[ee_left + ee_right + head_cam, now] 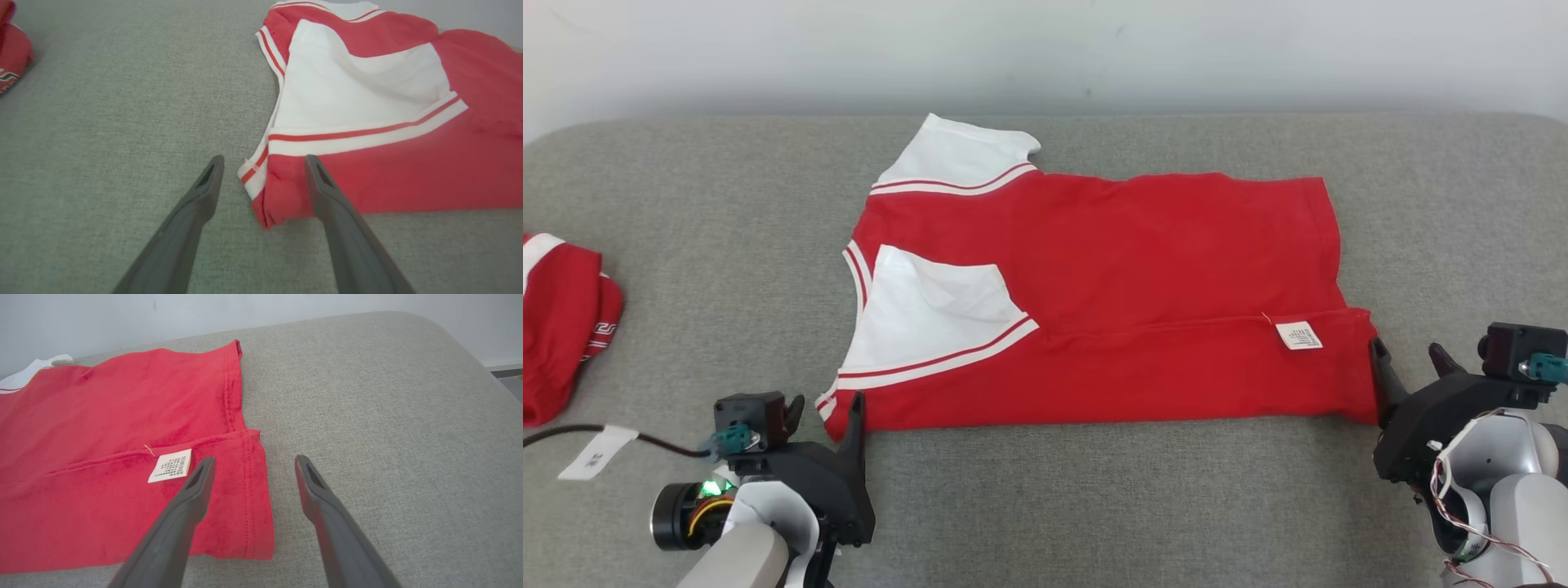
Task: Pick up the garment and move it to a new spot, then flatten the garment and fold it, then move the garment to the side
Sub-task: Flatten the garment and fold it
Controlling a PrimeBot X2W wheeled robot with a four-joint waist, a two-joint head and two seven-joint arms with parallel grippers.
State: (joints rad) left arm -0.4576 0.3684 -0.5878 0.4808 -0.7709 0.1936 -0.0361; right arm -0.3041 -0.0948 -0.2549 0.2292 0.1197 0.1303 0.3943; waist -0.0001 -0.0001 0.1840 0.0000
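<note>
A red garment (1143,269) with white sleeves lies flat on the grey cushion, its near long edge folded up over the body and a white care label (1298,336) showing. My left gripper (827,404) stands open at the garment's near left corner (265,204), which lies between its fingers. My right gripper (1409,353) stands open at the near right corner, its left finger (196,490) over the red hem (253,506) and its right finger over bare cushion. Neither holds cloth.
A second red and white garment (560,327) lies bunched at the cushion's left edge, also seen in the left wrist view (12,53). A black cable with a white tag (596,452) runs by my left arm. The grey cushion (1094,506) ends at a pale wall behind.
</note>
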